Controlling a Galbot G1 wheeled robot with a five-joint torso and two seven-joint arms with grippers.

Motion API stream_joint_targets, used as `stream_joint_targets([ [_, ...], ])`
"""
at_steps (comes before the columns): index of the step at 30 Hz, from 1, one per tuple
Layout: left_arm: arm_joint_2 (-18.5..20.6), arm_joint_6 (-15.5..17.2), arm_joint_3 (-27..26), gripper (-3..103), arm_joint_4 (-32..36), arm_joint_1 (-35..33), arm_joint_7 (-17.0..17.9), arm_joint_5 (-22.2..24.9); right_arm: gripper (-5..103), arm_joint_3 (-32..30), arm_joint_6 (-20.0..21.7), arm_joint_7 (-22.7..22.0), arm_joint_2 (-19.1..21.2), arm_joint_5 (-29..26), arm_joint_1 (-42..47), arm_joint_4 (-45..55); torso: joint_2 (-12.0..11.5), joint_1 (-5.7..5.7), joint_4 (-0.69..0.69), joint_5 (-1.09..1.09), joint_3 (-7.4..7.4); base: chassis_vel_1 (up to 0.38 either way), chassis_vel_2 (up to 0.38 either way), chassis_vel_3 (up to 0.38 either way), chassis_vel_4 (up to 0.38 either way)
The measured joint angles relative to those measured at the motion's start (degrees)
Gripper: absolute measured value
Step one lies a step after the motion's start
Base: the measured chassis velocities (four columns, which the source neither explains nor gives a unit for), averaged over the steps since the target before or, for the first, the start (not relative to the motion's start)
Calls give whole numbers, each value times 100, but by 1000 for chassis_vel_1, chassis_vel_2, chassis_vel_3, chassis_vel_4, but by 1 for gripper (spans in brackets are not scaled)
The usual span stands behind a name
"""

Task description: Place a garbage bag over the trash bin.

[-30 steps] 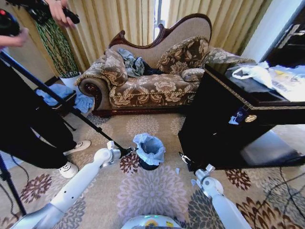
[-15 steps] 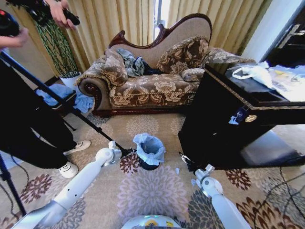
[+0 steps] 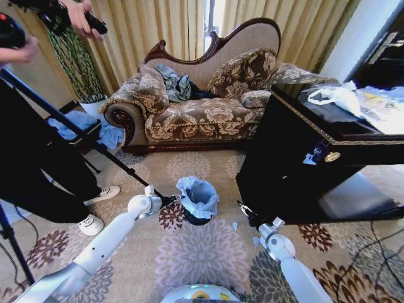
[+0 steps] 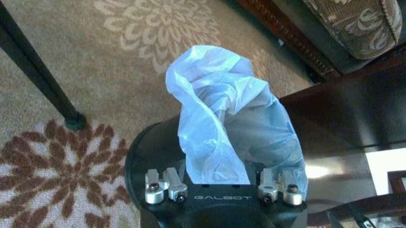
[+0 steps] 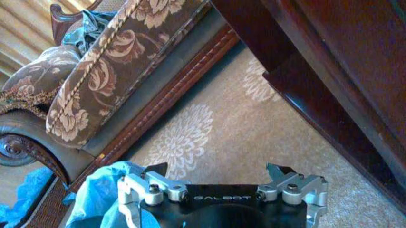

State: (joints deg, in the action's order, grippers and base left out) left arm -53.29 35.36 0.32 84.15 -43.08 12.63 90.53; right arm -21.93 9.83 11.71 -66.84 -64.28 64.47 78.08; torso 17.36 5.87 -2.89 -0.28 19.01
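While the left gripper [image 3: 169, 200] has crept slightly closer to the trash bin [image 3: 197, 218] over the past second, its fingers are opening around the garbage bag [image 3: 198, 195], suggesting the rim is still being dressed. The right gripper [image 3: 245, 213] waits beside the bin, fingers spread and empty. The bin is black and round; the bag, thin, crinkly, pale blue, bunches over its mouth. Beyond the bin stands a floral sofa [image 3: 196, 101].

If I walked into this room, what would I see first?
Probably the small black trash bin on the flowery carpet in front of the sofa, with the pale blue garbage bag puffing out of its top. The left claw is right at the bag's edge, and in the left wrist view the bag rises up between its fingers. The right claw waits open beside the dark cabinet.
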Motion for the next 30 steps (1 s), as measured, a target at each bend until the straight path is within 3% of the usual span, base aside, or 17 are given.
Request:
stream_joint_targets([
  [3, -6, 0, 9, 63, -15, 19, -10, -4, 100, 1, -5, 0, -5, 0, 0, -1, 0, 0, 0, 0, 0, 0, 0, 0, 0],
  [6, -14, 9, 25, 48, -41, 30, -49, -23, 100, 1, -16, 4, -5, 0, -9, -12, 0, 0, 0, 0, 0, 0, 0, 0, 0],
  [7, -19, 10, 25, 48, -48, 30, -57, -32, 100, 0, -20, 7, -4, 0, -11, -18, 0, 0, 0, 0, 0, 0, 0, 0, 0],
  [8, -29, 14, 26, 37, -58, 30, -64, -47, 100, 0, -24, 13, -1, 0, -18, -26, 0, 0, 0, 0, 0, 0, 0, 0, 0],
  [10, -32, 17, 26, 37, -58, 30, -68, -51, 100, 0, -26, 16, 0, 0, -21, -30, 0, 0, 0, 0, 0, 0, 0, 0, 0],
  [12, -34, 20, 27, 26, -58, 29, -73, -55, 100, 0, -29, 20, 0, 0, -31, -40, 0, 0, 0, 0, 0, 0, 0, 0, 0],
  [14, -34, 22, 27, 26, -58, 26, -74, -55, 100, 0, -30, 20, 0, 0, -37, -44, 0, 0, 0, 0, 0, 0, 0, 0, 0],
  [15, -34, 24, 28, 16, -59, 20, -80, -58, 100, 0, -36, 22, -4, 0, -49, -51, 0, 0, 0, 0, 0, 0, 0, 0, 0],
  [16, -35, 24, 29, 16, -63, 18, -86, -62, 100, -1, -41, 22, -8, 0, -52, -54, 0, 0, 0, 0, 0, 0, 0, 0, 0],
  [17, -40, 25, 29, 5, -80, 14, -94, -72, 100, -2, -52, 22, -11, 0, -53, -63, 0, 0, 0, 0, 0, 0, 0, 0, 0],
  [30, 105, 68, -5, 0, 51, -256, -181, -136, 100, -4, -71, 38, 7, -1, -48, -95, 0, 0, 0, -1, 0, 0, 0, 0, 0],
])
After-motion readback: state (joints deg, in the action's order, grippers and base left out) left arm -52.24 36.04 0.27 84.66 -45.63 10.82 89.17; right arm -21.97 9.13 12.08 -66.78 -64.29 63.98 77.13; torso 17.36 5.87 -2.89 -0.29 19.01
